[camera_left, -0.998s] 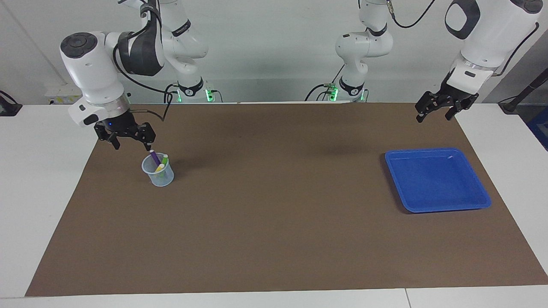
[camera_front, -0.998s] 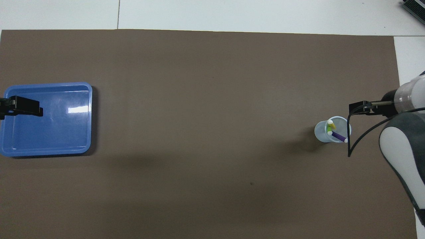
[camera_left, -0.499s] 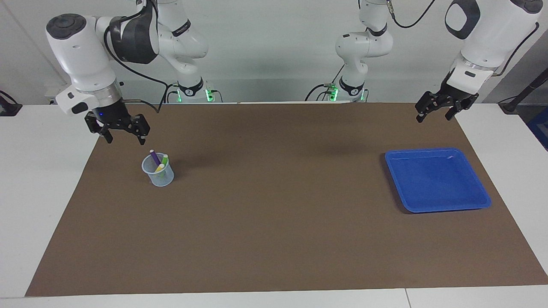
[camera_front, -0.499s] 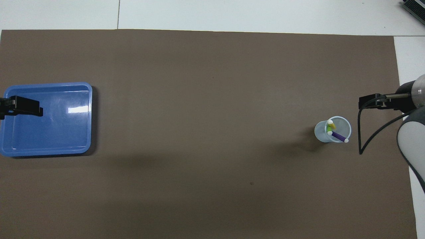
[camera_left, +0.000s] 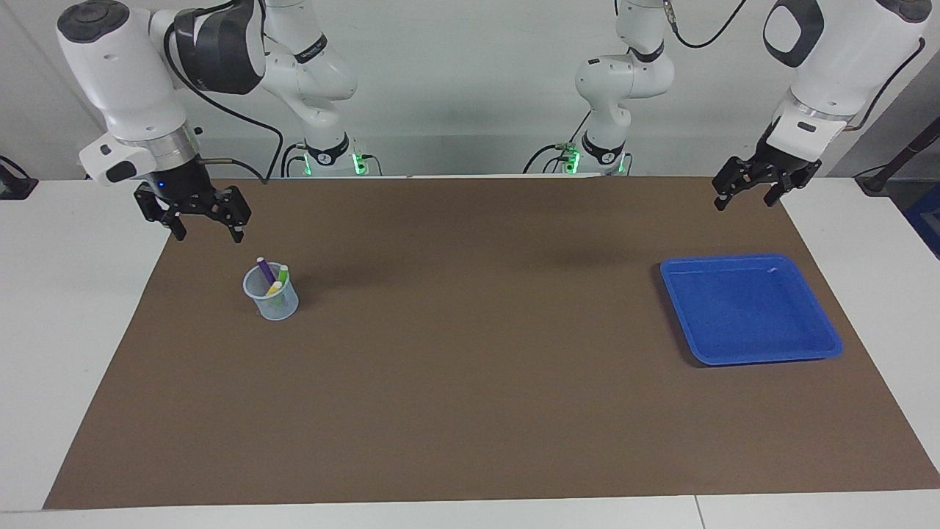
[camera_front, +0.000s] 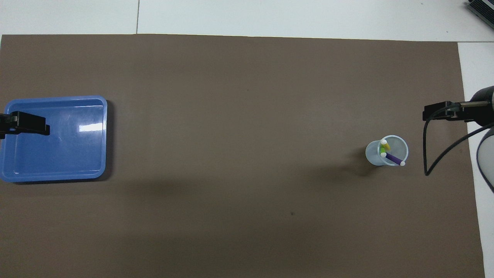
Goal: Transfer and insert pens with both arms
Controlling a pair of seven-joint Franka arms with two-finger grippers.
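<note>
Clear plastic cup (camera_left: pixel 271 296) holds all three pens (camera_left: pixel 272 278); you see the right gripper (camera_left: pixel 206 228) has risen away from the cup, open and empty. Left gripper (camera_left: pixel 746 197) waits open, well apart from it.

Three slim marker pens: one purple marker pen (camera_left: pixel 265 270), one bright green marker pen (camera_left: pixel 282 275), one yellow marker pen (camera_left: pixel 274 288), all at centre-left of the facing view. One translucent pale-blue plastic cup (camera_left: pixel 272 294). One shallow blue rectangular plastic tray (camera_left: pixel 749 308) at centre-right. One brown paper mat (camera_left: pixel 470 353) across one white tabletop (camera_left: pixel 66 308). Two large white arms, so two black grippers: one upper left (camera_left: pixel 206 231), one upper right (camera_left: pixel 743 200). Two smaller white green-lit arms at the top: one (camera_left: pixel 316 81), two (camera_left: pixel 620 81).
</note>
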